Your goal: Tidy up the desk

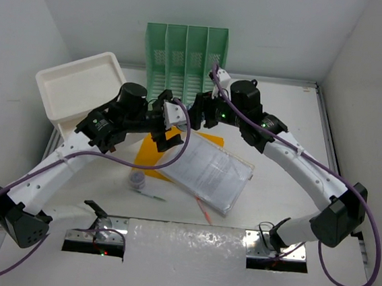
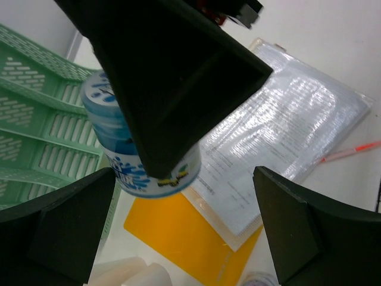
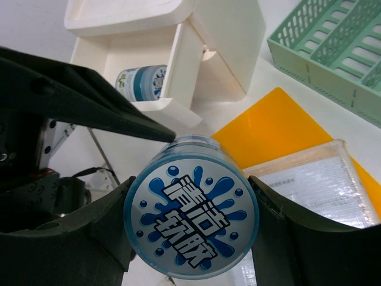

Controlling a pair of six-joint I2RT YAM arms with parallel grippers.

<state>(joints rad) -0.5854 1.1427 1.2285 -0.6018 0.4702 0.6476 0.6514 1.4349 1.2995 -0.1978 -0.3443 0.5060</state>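
My right gripper (image 3: pixel 191 262) is shut on a blue bottle (image 3: pixel 191 221); its round lid with a blue splash label faces the right wrist camera. In the left wrist view the same bottle (image 2: pixel 122 152) hangs under the right gripper's black finger, close to my left gripper's left finger. My left gripper (image 2: pixel 184 238) is open and holds nothing. Both grippers meet above the middle of the white desk (image 1: pixel 353 145), left (image 1: pixel 166 122) and right (image 1: pixel 197 112), over an orange folder (image 1: pixel 150 156). A second, similar bottle (image 3: pixel 141 82) lies in the white drawer box (image 3: pixel 178 71).
A green file organizer (image 1: pixel 186 54) stands at the back. The white drawer box (image 1: pixel 81 88) is at the back left. A clear sleeve of papers (image 1: pixel 208 172) overlaps the folder. A small round container (image 1: pixel 137 178), a green pen (image 1: pixel 151 195) and a red pen (image 1: pixel 204 212) lie nearer.
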